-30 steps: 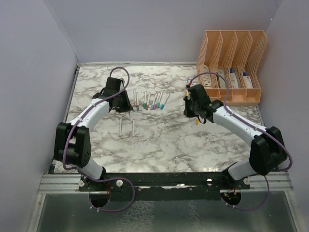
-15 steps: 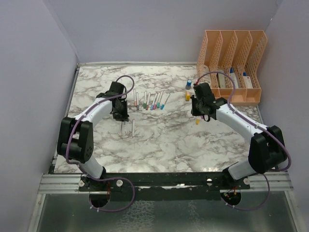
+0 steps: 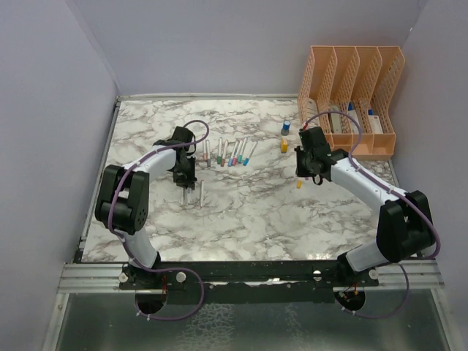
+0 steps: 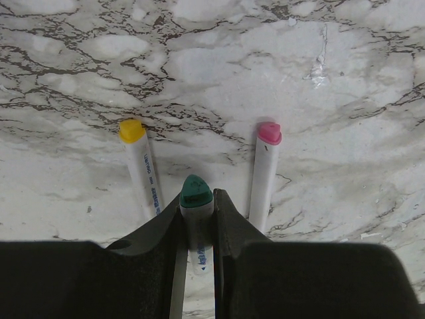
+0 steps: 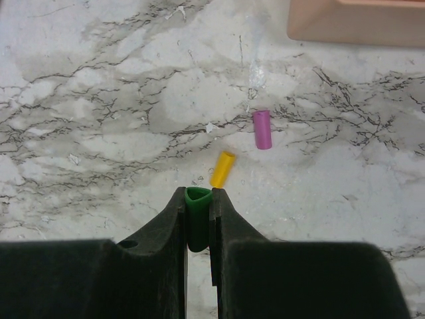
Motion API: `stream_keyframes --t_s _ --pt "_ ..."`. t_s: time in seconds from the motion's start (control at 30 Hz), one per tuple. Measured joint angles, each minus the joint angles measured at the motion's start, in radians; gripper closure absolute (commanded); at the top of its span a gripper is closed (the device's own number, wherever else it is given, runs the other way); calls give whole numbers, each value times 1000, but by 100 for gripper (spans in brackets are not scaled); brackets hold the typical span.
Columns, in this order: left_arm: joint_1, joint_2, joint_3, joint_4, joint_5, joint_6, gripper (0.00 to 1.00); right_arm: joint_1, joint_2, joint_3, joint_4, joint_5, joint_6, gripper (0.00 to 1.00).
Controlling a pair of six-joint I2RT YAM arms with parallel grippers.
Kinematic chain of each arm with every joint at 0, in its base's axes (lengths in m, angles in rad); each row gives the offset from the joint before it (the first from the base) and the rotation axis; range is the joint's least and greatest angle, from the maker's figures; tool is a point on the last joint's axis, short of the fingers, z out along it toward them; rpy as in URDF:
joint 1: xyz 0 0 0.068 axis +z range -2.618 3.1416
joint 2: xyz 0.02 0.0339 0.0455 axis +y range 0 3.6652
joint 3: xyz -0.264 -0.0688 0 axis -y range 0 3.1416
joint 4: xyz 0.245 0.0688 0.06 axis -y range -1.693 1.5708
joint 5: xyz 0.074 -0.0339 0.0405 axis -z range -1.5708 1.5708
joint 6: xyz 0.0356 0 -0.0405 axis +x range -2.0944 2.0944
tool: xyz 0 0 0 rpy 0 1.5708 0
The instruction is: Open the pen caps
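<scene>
Green cap (image 5: pixel 196 222) is off, pinched tight between the fingers of the right gripper (image 5: pixel 197 199), well above the marble table (image 5: pixel 99 100) and near the loose yellow cap (image 5: pixel 223 169) and purple cap (image 5: pixel 262 129). Across the way, the left gripper (image 4: pixel 197 203) is clamped on the green-tipped pen (image 4: pixel 196 189), low over the marble between the yellow-tipped pen (image 4: pixel 143 173) and the pink-tipped pen (image 4: pixel 264 173), both bare. Three opened, by my reckoning! What's left is the row of capped pens (image 3: pixel 230 152) further back, roughly seven, too small to count surely.
</scene>
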Motion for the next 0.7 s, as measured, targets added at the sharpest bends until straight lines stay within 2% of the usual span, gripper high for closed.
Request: stream_keyframes --t_s 0.4,0.7 --pt "0 20 0 0 -20 13 63 -11 0 -13 -5 0 0 99" --pt "0 19 1 -1 -46 19 51 -20 37 -32 -4 0 0 99"
